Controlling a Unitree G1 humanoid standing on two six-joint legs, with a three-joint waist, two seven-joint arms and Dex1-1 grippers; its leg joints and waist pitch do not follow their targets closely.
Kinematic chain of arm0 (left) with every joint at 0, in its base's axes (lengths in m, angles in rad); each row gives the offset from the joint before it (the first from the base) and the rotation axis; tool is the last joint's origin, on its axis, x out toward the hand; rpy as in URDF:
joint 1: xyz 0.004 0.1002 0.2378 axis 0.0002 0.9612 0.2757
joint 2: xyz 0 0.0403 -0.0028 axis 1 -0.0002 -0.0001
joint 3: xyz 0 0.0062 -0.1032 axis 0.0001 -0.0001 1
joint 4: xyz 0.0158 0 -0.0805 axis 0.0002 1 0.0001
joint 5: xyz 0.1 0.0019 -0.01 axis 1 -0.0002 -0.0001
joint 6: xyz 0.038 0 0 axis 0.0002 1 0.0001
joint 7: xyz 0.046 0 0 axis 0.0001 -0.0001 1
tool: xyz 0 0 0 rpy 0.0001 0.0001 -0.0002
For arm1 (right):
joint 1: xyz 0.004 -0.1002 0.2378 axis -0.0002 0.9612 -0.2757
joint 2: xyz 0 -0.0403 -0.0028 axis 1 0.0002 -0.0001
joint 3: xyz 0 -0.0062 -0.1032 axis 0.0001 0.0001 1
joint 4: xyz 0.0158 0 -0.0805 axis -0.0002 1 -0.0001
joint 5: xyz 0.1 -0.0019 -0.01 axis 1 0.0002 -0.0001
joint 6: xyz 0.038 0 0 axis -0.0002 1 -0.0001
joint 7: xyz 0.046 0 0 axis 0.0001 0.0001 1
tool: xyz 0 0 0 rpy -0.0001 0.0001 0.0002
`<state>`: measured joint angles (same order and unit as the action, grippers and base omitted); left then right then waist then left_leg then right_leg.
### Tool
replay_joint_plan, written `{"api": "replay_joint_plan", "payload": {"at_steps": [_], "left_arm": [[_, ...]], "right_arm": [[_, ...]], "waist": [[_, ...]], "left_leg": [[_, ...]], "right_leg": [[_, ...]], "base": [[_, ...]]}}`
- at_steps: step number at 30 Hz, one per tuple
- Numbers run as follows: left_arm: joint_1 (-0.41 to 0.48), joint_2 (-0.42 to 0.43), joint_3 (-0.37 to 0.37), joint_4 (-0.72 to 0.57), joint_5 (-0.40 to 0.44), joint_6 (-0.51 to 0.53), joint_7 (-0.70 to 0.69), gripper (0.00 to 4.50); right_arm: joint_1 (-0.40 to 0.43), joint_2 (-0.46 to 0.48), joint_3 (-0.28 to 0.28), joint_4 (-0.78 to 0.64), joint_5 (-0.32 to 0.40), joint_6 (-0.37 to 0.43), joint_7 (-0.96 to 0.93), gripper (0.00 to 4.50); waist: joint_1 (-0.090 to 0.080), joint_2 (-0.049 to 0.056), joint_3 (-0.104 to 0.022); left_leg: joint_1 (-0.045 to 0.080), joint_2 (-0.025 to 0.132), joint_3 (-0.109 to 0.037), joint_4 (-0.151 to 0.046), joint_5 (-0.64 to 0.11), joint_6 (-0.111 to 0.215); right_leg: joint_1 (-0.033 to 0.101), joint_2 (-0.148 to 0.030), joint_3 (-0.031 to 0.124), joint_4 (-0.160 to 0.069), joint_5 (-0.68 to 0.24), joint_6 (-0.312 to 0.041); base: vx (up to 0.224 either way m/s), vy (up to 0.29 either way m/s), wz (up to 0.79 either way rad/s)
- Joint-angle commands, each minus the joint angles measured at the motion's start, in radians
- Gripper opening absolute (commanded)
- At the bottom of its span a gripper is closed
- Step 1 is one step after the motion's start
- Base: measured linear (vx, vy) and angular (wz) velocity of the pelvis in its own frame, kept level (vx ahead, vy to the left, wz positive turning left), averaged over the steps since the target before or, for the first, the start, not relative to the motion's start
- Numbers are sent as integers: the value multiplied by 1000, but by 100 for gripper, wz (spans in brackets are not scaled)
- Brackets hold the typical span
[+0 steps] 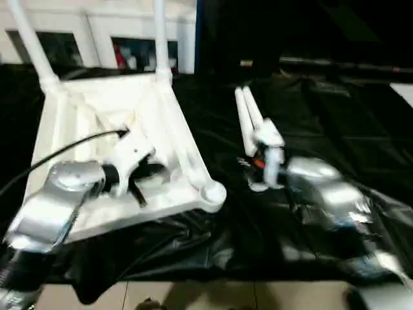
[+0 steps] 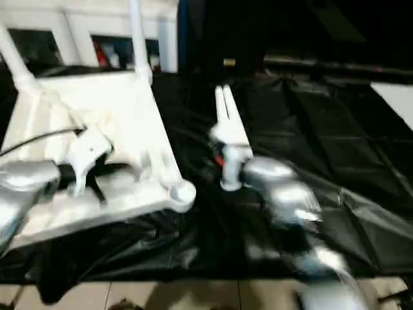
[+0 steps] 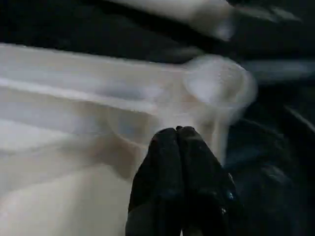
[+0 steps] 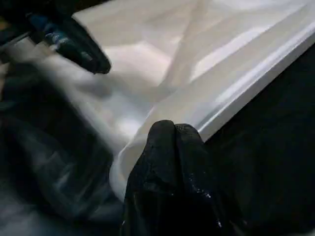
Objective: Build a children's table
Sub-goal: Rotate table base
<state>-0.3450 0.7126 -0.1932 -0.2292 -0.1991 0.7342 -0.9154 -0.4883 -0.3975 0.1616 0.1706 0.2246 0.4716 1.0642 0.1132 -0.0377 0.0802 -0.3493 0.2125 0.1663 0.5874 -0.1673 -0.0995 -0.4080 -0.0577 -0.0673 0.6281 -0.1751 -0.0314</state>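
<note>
The children's table (image 1: 122,148) is lying upside down on black plastic sheeting (image 1: 310,116), its ribbed, rimmed underside facing up, and it is serving here as the landmark. It is looking like moulded white plastic, smooth and slightly glossy, so it is probably light, stiff and a little slippery; the raised rim or a thick rib is likely offering the surest hold, since the flat panels are giving black fingers nothing to catch on. Two round tapering legs (image 1: 29,42) are standing up from its far corners, while the near corner socket (image 1: 211,192) on the right side is sitting open and empty. Two loose legs (image 1: 248,119) are lying side by side on the sheeting just to the right of the table, slim and round, likely to roll if nudged. Behind the table, a white cabinet (image 1: 97,26) with glass doors is standing. The left gripper (image 3: 176,147) is hovering over the table's underside near the empty socket, its jaws pressed together with nothing between them. The right gripper (image 4: 172,142) is hanging close to the table's rim, jaws likewise pressed shut and holding nothing.
</note>
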Motion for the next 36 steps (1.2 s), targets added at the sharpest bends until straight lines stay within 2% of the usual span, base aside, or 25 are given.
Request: {"api": "replay_joint_plan", "payload": {"at_steps": [1,2,5,6,7,9,10,12,14,17,20,21,22,23,24,25,26,27,28,29,30,31,32,33,36], "left_arm": [[1,12,-63,27,67,-6,-25,14],[-4,15,-77,44,94,-13,-23,14],[-32,25,-119,100,180,-7,9,14],[-40,26,-127,111,192,1,29,14],[-50,20,-134,132,215,8,67,14],[-65,21,-145,158,241,21,135,14],[-78,16,-143,184,267,21,195,14],[-90,-3,-128,211,303,14,248,14],[-100,-19,-114,231,329,5,288,14],[-119,-77,-77,285,366,-53,392,14],[-118,-103,-65,317,376,-90,449,14],[-105,-94,-73,306,376,-102,470,14],[-82,-103,-45,247,350,-86,468,14],[-74,-108,-35,226,341,-80,467,14],[-26,-161,42,102,281,-34,471,14],[38,-270,151,-26,201,-11,508,14],[75,-317,192,-75,181,-17,538,14],[75,-317,192,-75,181,-17,538,14],[99,-343,214,-102,173,-26,558,14],[99,-343,214,-102,173,-26,558,14],[163,-437,286,-143,150,-59,655,14],[243,-513,345,-178,108,-124,735,28],[293,-560,381,-203,84,-174,781,39],[300,-566,385,-207,80,-183,785,49],[385,-664,429,-244,79,-297,822,54]], "right_arm": [[5,-17,8,-59,5,47,25,0],[6,-21,8,-64,3,53,24,0],[13,-41,14,-101,5,86,13,0],[16,-46,16,-115,12,99,11,0],[19,-49,17,-125,14,103,5,0],[26,-57,20,-148,20,120,0,0],[31,-63,19,-167,22,134,-5,0],[35,-63,15,-179,20,144,-12,0],[35,-57,11,-178,15,142,-24,0],[26,-32,2,-149,-7,121,-76,0],[18,-13,-6,-133,-15,110,-110,0],[18,-3,-15,-145,-7,113,-134,0],[23,7,-37,-167,10,127,-154,0],[25,10,-44,-174,14,130,-161,0],[40,29,-90,-209,37,149,-209,0],[71,63,-151,-248,59,187,-285,0],[93,86,-179,-269,59,196,-334,0],[93,86,-179,-269,59,196,-334,0],[108,100,-195,-282,58,200,-365,0],[108,100,-195,-282,58,200,-365,0],[156,150,-232,-300,33,185,-465,0],[219,207,-275,-327,28,171,-554,17],[261,243,-298,-350,34,167,-598,27],[268,247,-300,-354,36,165,-602,34],[356,309,-302,-418,32,128,-660,53]], "waist": [[3,22,-64],[1,26,-66],[0,25,-70],[3,41,-73],[0,31,-73],[1,33,-75],[4,37,-80],[4,39,-81],[5,41,-82],[2,36,-81],[4,37,-82],[5,36,-84],[4,41,-84],[3,41,-86],[3,41,-87],[1,42,-86],[4,42,-87],[3,42,-88],[3,41,-86],[2,41,-84],[-2,43,-82],[-10,38,-81],[-12,34,-78],[-13,35,-81],[-27,36,-74]], "left_leg": [[12,7,-5,-70,-359,-2],[13,8,-8,-71,-355,-6],[8,6,-11,-71,-336,-9],[11,7,-14,-69,-331,-12],[9,7,-12,-69,-331,-10],[9,6,-11,-67,-321,-9],[6,7,-11,-65,-293,-5],[1,6,-12,-65,-284,-6],[-1,3,-12,-63,-274,-6],[-2,1,-12,-62,-275,-6],[0,1,-14,-61,-282,-6],[-1,3,-15,-63,-279,-4],[-1,4,-16,-63,-277,-6],[-3,8,-17,-64,-268,-11],[-2,9,-15,-63,-259,-14],[-6,13,-14,-63,-240,-17],[-8,15,-13,-59,-217,-19],[-4,17,-10,-59,-217,-17],[-4,10,-8,-59,-238,-7],[-8,6,-9,-63,-250,-1],[-9,7,-8,-62,-254,-4],[-12,9,-9,-64,-262,-6],[-9,4,-6,-65,-284,1],[-11,3,-7,-65,-282,4],[-10,1,-10,-69,-332,16]], "right_leg": [[37,-66,46,-114,-524,-77],[35,-66,45,-116,-536,-65],[39,-65,43,-114,-524,-51],[38,-67,44,-110,-499,-62],[40,-64,42,-110,-470,-74],[41,-59,43,-103,-424,-88],[43,-59,44,-96,-361,-111],[49,-59,44,-92,-334,-119],[51,-61,43,-95,-343,-114],[51,-61,40,-101,-373,-105],[49,-64,38,-102,-391,-98],[50,-64,38,-100,-378,-97],[50,-63,40,-97,-356,-100],[52,-66,41,-92,-326,-116],[52,-66,42,-89,-304,-127],[55,-68,43,-86,-261,-149],[57,-71,42,-86,-217,-176],[52,-67,44,-87,-209,-182],[49,-60,41,-89,-227,-175],[52,-59,39,-93,-260,-152],[51,-60,41,-95,-271,-145],[55,-61,38,-102,-294,-129],[50,-62,34,-114,-366,-104],[52,-63,35,-116,-384,-92],[40,-55,29,-139,-500,-16]], "base": [[0,0,0],[0,0,0],[0,0,0],[0,0,0],[0,0,0],[0,0,0],[0,0,0],[0,0,0],[0,0,0],[0,0,0],[0,0,0],[0,0,0],[0,0,0],[0,0,0],[0,0,0],[0,0,0],[0,0,0],[0,0,0],[0,0,0],[0,0,0],[0,0,0],[0,0,0],[0,0,0],[0,0,0],[0,0,0]]}}
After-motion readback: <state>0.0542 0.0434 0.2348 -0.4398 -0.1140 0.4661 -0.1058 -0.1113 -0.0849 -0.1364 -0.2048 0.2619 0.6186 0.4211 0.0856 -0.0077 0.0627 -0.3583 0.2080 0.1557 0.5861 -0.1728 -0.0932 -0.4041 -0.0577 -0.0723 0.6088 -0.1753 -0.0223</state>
